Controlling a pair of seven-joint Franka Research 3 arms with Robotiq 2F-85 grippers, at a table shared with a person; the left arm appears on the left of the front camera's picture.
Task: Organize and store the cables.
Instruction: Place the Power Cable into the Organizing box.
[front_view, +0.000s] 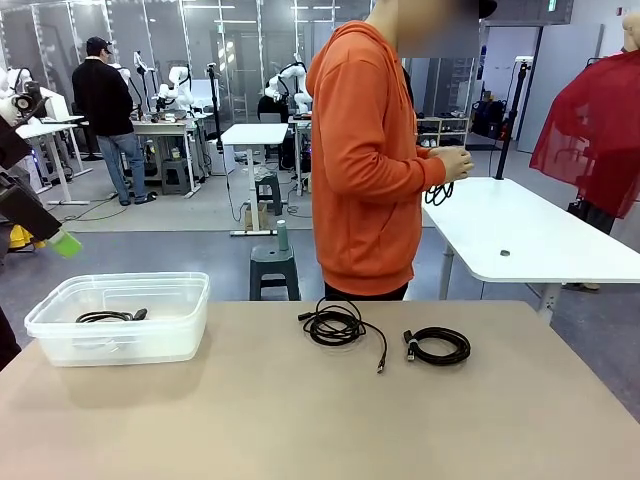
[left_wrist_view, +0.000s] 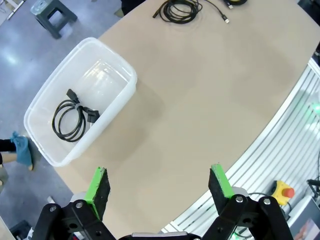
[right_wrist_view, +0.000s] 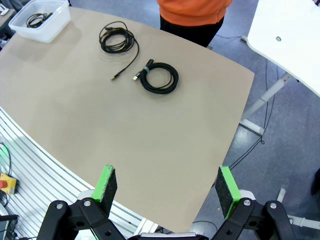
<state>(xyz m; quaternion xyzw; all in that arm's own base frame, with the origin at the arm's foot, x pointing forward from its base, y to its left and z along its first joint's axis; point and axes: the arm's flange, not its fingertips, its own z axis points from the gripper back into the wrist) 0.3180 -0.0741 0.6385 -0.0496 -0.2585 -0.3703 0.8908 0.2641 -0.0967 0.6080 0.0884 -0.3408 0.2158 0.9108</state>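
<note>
Claws both gape with nothing between the pads: the left claw (left_wrist_view: 158, 172) hangs high over the near edge of the surface (left_wrist_view: 200, 100), and the right claw (right_wrist_view: 165, 170) does likewise on its own side. One coiled cable (left_wrist_view: 70, 120) already lies in the clear tub (left_wrist_view: 132, 75) at the left. Farther across, a loose coil (front_view: 335, 325) and a banded coil (front_view: 438, 346) lie just beside each other on the surface, not yet stored. Beyond the far edge, the person's hands (front_view: 452, 163) hold a fourth cable (front_view: 438, 192). Roughly a quarter seems done.
</note>
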